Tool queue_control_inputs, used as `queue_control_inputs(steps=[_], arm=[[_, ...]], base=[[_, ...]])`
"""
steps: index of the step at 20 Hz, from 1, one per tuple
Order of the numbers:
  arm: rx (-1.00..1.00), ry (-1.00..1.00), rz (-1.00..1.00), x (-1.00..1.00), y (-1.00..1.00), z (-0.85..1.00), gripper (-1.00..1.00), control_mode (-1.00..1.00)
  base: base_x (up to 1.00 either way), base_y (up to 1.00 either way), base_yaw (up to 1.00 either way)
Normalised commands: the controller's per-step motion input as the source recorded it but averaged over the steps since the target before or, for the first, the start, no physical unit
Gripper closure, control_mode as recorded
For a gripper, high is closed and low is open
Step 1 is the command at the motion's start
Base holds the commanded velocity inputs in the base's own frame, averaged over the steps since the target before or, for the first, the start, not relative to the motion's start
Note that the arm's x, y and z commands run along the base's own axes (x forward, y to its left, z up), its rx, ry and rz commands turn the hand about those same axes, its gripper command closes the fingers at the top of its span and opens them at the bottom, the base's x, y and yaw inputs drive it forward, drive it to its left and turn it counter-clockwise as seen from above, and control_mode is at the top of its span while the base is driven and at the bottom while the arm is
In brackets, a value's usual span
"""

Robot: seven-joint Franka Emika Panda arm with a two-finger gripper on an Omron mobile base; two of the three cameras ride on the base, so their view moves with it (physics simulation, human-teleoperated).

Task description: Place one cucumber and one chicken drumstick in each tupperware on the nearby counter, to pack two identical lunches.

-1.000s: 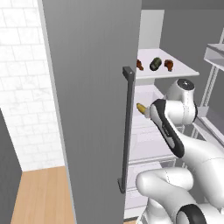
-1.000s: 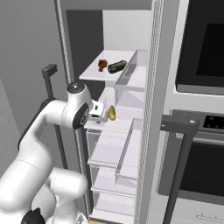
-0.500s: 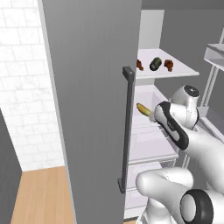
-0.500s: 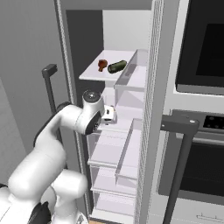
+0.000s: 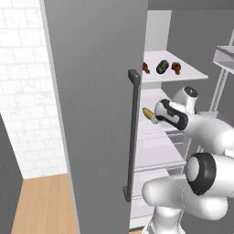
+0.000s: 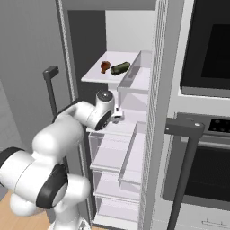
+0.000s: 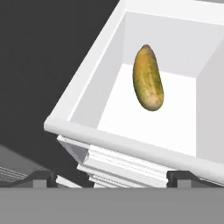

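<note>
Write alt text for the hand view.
A yellow-green cucumber lies in a white fridge bin, seen from above and outside its front rim. The open hand's two dark fingertips sit at the bottom, short of the bin.

My arm rises from the base, elbow folded, forearm stretched forward at mid height; my wrist is level; my gripper [image 7: 112, 176] stands spread wide, both dark fingers [image 7: 41, 177] far apart, clasping nothing.
</note>
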Motion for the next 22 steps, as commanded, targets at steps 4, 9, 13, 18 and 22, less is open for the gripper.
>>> queue_control_inputs(steps=[4,9,13,18,22], arm=[[-0.01,0.00,0.01,0.49,-0.05,-0.21,-1.00,-1.00],[-0.02,0.00,0.02,0.37,-0.03,-0.36,-1.00,-1.00],[0.00,0.00,0.03,0.34,-0.11,-0.21,-1.00,-1.00],[0.00,0.00,0.03,0.37,-0.14,-0.13,-1.00,-1.00],[0.00,0.00,0.01,0.42,0.00,-0.23,-1.00,-1.00]], base=[[0.00,0.00,0.00],[0.00,0.00,0.00],[0.00,0.00,0.00],[0.00,0.00,0.00],[0.00,0.00,0.00]])
